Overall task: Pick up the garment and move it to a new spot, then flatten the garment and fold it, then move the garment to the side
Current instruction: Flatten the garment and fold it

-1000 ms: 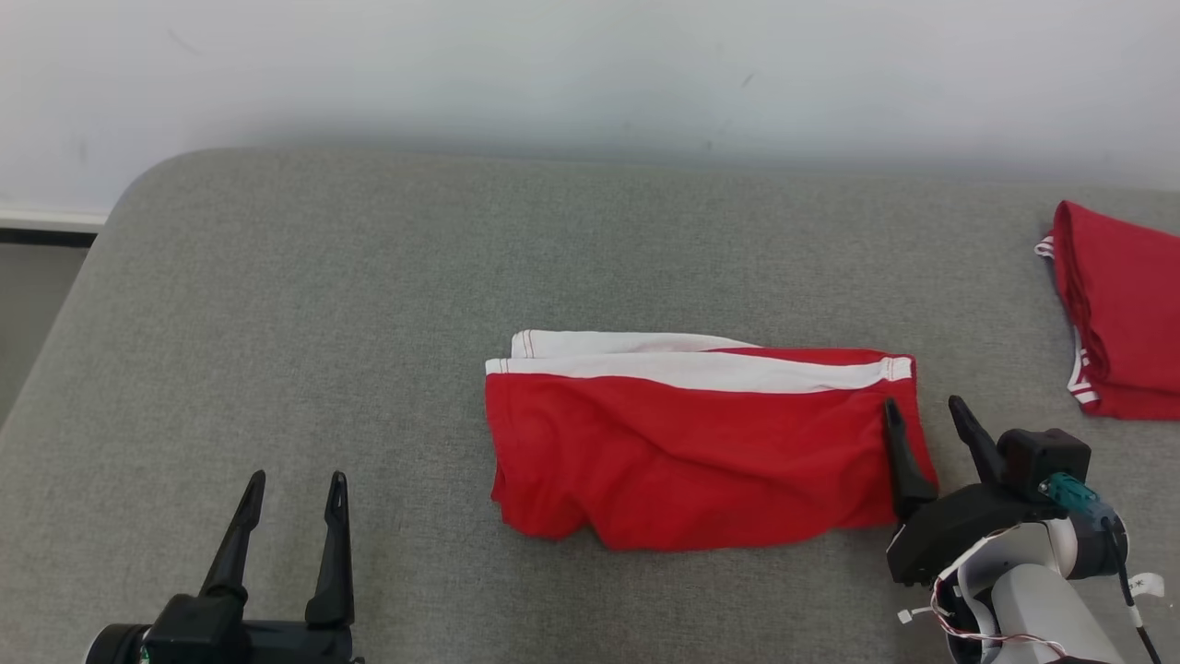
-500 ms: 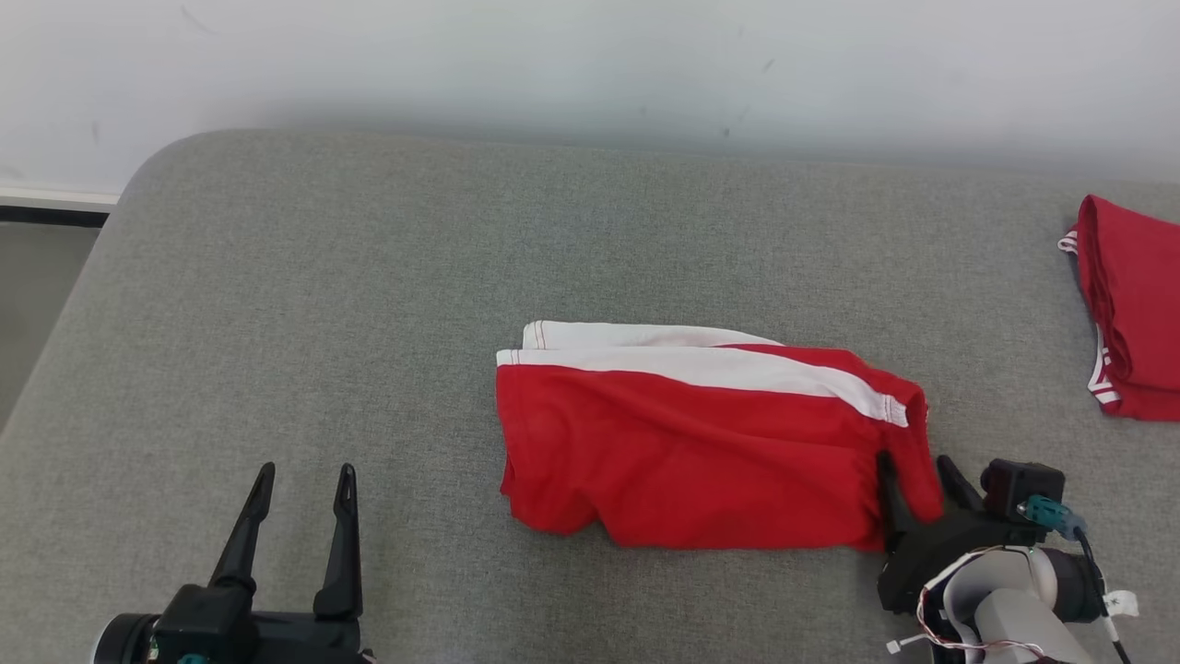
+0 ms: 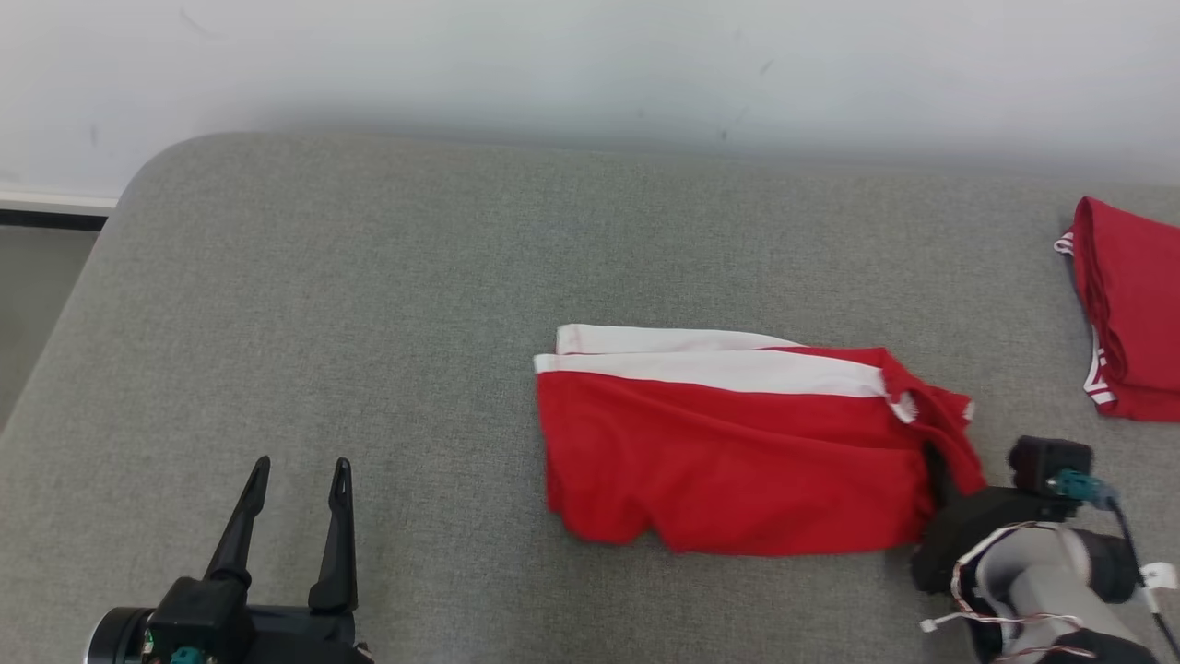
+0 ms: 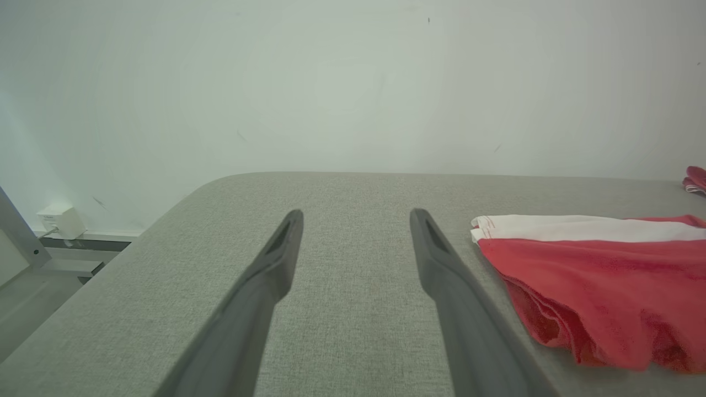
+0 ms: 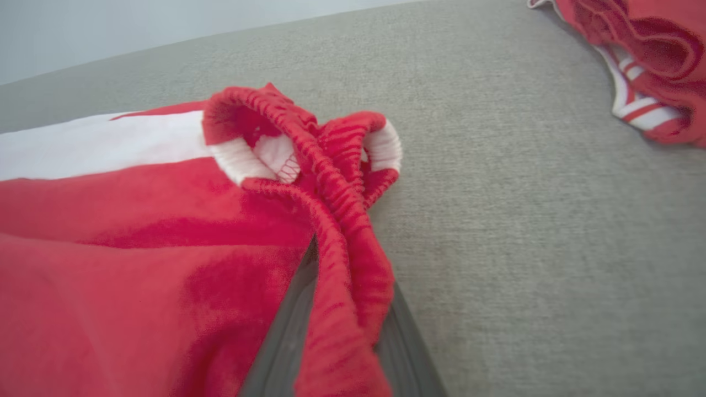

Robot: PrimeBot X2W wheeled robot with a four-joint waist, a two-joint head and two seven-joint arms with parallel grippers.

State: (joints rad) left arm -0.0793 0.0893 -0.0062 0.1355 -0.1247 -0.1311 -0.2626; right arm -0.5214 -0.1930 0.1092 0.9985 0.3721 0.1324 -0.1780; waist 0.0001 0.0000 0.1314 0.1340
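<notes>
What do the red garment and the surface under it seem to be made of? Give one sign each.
Red garment: soft, matte knit cloth, fibre unclear; it wrinkles, and its waistband is gathered elastic. Surface: apparently grey woven upholstery fabric; visible weave, rounded corner.

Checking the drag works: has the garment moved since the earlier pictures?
Yes. The garment slid right, closer to the unmoved second garment, its waistband pinched in the right end effector.

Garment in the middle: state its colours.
Red garment, white band along far edge; clearest in head view.
</notes>
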